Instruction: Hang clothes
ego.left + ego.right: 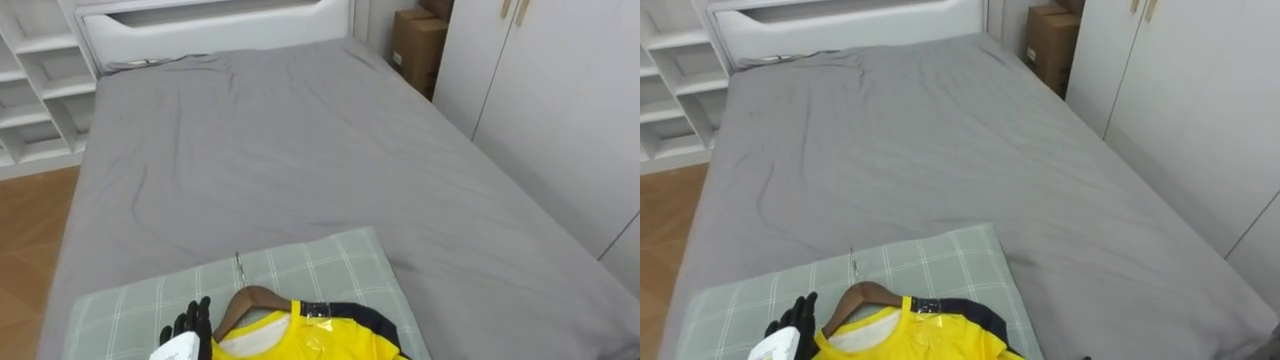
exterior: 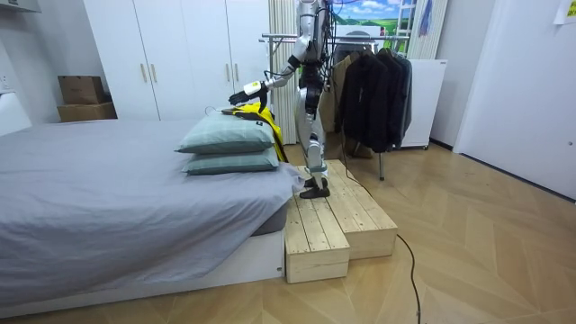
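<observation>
Standing on the wooden platform (image 2: 337, 220) by the grey bed (image 1: 300, 150), arm out over the stacked pillows | left hand (image 1: 190, 328): fingers straight and apart, just beside the wooden hanger's (image 1: 252, 296) left end, clamped on nothing | yellow shirt (image 1: 300, 340): on that hanger, lying flat on the checked pillow (image 1: 320, 265)

Yellow shirt (image 1: 300, 340), brown hanger (image 1: 250, 298), pale green checked pillow (image 1: 310, 262), grey bedsheet (image 1: 280, 140).

One yellow shirt (image 1: 290, 337), one wooden hanger (image 1: 254, 294), two pillows (image 2: 227, 135) (stacked), one bed (image 1: 300, 150)
</observation>
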